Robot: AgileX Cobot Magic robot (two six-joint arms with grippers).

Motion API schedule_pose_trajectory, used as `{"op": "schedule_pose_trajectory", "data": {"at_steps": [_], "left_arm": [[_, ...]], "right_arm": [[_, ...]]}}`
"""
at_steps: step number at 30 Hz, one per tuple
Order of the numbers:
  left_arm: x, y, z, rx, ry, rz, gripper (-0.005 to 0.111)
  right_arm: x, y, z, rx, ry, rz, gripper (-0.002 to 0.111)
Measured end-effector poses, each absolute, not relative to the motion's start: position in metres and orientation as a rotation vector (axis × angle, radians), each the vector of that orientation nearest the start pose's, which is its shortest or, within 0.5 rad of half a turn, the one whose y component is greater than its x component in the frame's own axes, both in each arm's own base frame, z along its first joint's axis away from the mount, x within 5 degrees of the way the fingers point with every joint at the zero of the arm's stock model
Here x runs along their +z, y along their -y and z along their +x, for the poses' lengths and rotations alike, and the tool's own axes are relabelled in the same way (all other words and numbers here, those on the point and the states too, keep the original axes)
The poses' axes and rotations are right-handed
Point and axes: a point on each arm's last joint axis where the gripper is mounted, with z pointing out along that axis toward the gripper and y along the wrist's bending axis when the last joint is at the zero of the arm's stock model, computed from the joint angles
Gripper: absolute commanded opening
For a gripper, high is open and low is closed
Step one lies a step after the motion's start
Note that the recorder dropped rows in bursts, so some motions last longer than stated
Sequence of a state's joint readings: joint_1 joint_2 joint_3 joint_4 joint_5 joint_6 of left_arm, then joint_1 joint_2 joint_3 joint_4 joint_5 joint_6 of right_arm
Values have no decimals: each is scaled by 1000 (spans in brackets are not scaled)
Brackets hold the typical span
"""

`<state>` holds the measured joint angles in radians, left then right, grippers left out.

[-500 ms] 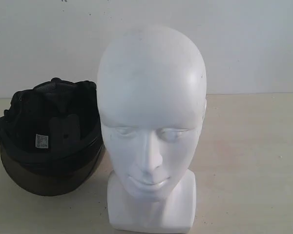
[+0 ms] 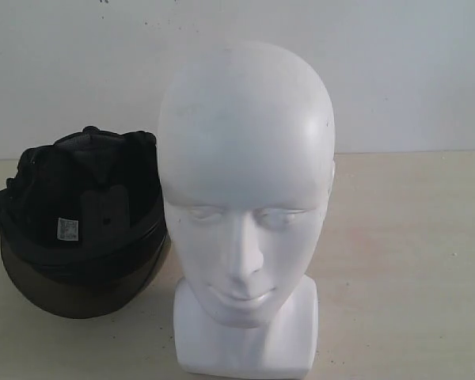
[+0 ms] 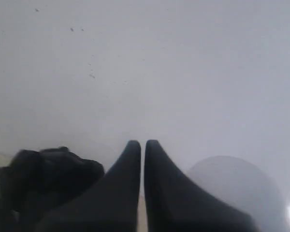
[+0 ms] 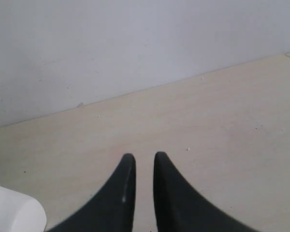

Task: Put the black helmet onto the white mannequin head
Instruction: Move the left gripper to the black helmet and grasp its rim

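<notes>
The white mannequin head [image 2: 245, 198] stands upright on its blocky neck base on the pale wooden table [image 2: 404, 261], face toward the exterior camera and crown bare; the black helmet [image 2: 79, 222] is not on it but lies on the table just beside it, on the left of the exterior view, tipped so that its opening and dark padded lining face the camera; a small white label [image 2: 67, 229] shows inside the lining, and the smoky brown visor [image 2: 71, 297] forms the lower edge nearest the camera, down on the tabletop; whether helmet and head touch cannot be told, since the head overlaps the helmet's edge; a plain white wall [image 2: 380, 71] closes the scene behind; neither arm shows in the exterior view; in the left wrist view the left gripper [image 3: 142, 143] has its two dark fingers drawn together with only a thin slit between them and nothing held, the helmet's padding [image 3: 43, 179] to one side of it and the rounded crown of the head [image 3: 232, 188] to the other; in the right wrist view the right gripper [image 4: 141, 157] likewise has its fingers nearly closed on nothing, over bare table [image 4: 208, 121], with a corner of the mannequin's white base [image 4: 12, 212] at the frame's edge.
</notes>
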<state>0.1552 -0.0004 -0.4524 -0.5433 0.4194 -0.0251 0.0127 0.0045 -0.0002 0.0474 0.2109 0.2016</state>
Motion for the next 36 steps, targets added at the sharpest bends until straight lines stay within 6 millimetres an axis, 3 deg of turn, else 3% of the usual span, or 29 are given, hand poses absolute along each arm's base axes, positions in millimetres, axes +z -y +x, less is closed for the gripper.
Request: {"op": "schedule_pose_trajectory", "data": {"at_steps": [1,4,9,11,15,18,28,32,36], "left_arm": [[324,24,11,-542,-1407,-285,4],[318,37,15,-549,-1542,-88,4],[321,31,62,-467,-1839,-20,6],[324,27,85,-428,-1919,24,14],[324,21,127,-342,-2037,178,46],[314,16,161,-309,-2127,282,64],[267,9,261,-351,-2327,359,65],[250,5,286,-350,-2377,356,65],[231,2,298,-325,-2432,386,65]], "right_arm": [[194,-2,56,203,-1692,192,13],[194,-2,56,203,-1692,192,13],[194,-2,56,203,-1692,192,13],[194,-2,56,203,-1692,192,13],[194,-2,56,203,-1692,192,13],[194,-2,56,203,-1692,192,13],[194,-2,56,203,-1692,192,13],[194,-2,56,203,-1692,192,13],[194,-2,56,203,-1692,192,13]]}}
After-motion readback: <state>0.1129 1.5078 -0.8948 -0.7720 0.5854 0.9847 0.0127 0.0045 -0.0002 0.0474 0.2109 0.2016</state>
